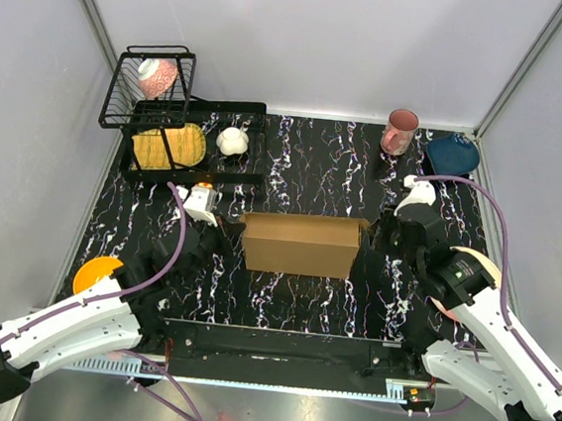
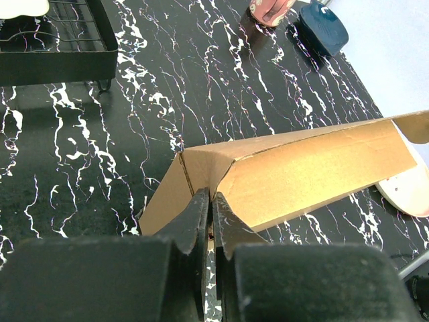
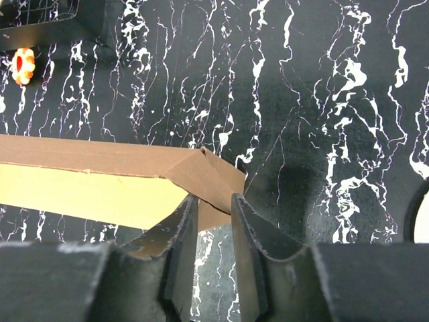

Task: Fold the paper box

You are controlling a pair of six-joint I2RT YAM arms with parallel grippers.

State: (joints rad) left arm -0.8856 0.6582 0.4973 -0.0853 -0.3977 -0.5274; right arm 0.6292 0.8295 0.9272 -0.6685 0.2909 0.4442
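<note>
- Enclosing the scene on three sides, pale walls (image 1: 318, 35) are seen, joined by metal corner posts (image 1: 91, 13).
- A black surface (image 1: 315, 164) veined in white is laid between them. A black wire rack (image 1: 185, 122) is placed at its far left, and a pink cup (image 1: 399, 132) and a dark blue dish (image 1: 453, 152) at its far right.
- The paper box (image 1: 301, 242) is found at the middle of the surface, partly raised into a long open trough. Its long axis is run left to right, so one end is offered to each arm.
- The left end effector (image 1: 222, 223) is set at the box's left end and is clenched. Whether a flap edge is pinched between its fingers (image 2: 201, 215) cannot be told.
- The right end effector (image 3: 214, 201) is set at the box's right end, released, with the corner flap seen just at its parted fingertips.
- Both arms are judged about equally near. The coming fold is judged to turn on the end flaps, each lying straight ahead of its own end effector.
</note>
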